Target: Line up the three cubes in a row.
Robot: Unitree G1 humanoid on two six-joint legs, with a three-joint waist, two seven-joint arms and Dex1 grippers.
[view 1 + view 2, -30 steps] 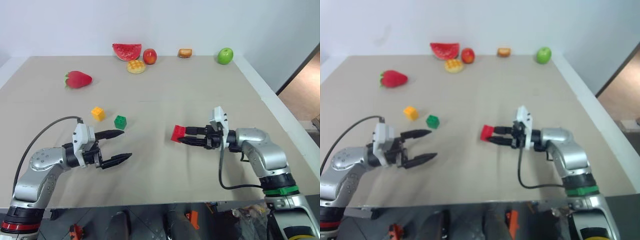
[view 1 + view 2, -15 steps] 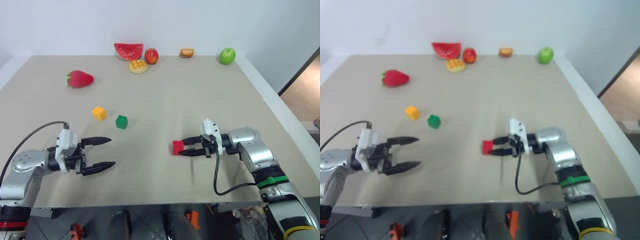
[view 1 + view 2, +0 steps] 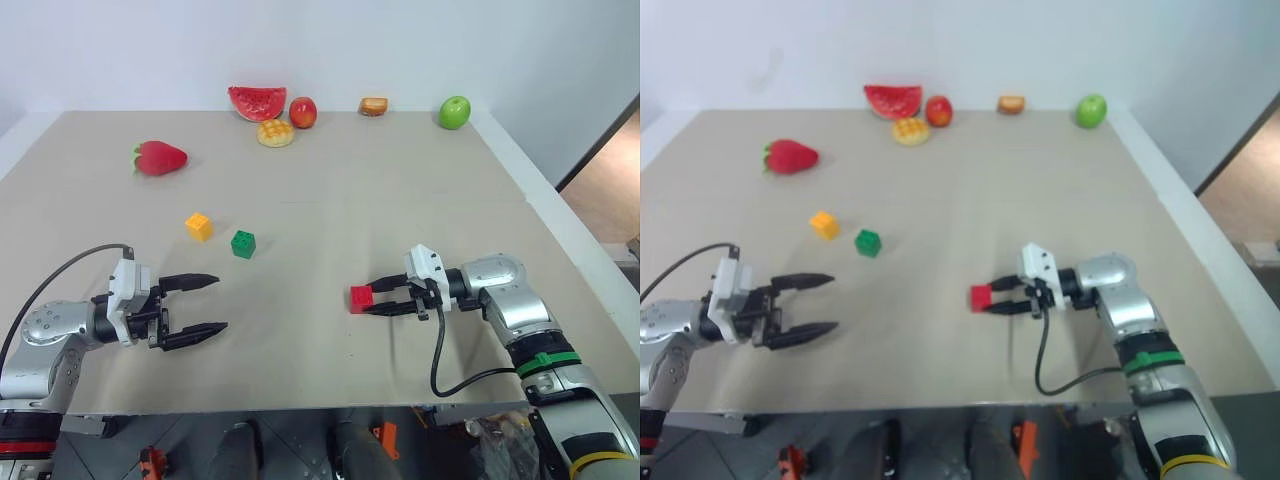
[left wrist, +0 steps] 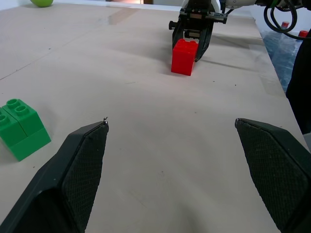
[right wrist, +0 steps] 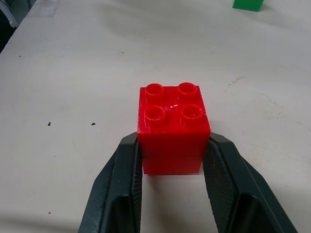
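The beige counter [image 3: 400, 190] carries everything. The right arm reaches in from the near right edge with its forearm bent inward, so the right gripper [image 3: 372, 298] points toward the robot's left and tips slightly down to the surface. Its fingers [image 5: 119, 194] are clamped on the lower sides of the red cube [image 3: 361, 298], which stands upright, studs up, with its base at or just above the counter; from these views contact with the surface cannot be told. The left arm lies low along the near left edge, its elbow cut off by the frame, and the left gripper [image 3: 205, 305] points level toward the robot's right. Its two fingers [image 4: 73, 179] stand wide apart with nothing between them.

Along the far edge sit a watermelon slice [image 3: 256, 101], a red apple [image 3: 302, 112], a round yellow waffle-patterned toy [image 3: 274, 133], a small orange-brown piece [image 3: 373, 105] too small to identify, and a green apple [image 3: 454, 111]. A red strawberry [image 3: 158, 158] lies alone toward the far left.

The green cube [image 3: 243, 243] and the yellow-orange cube [image 3: 199, 226] sit near each other but apart, beyond the left gripper and well apart from the red cube. In the right wrist view the green cube is cut off at the frame edge.
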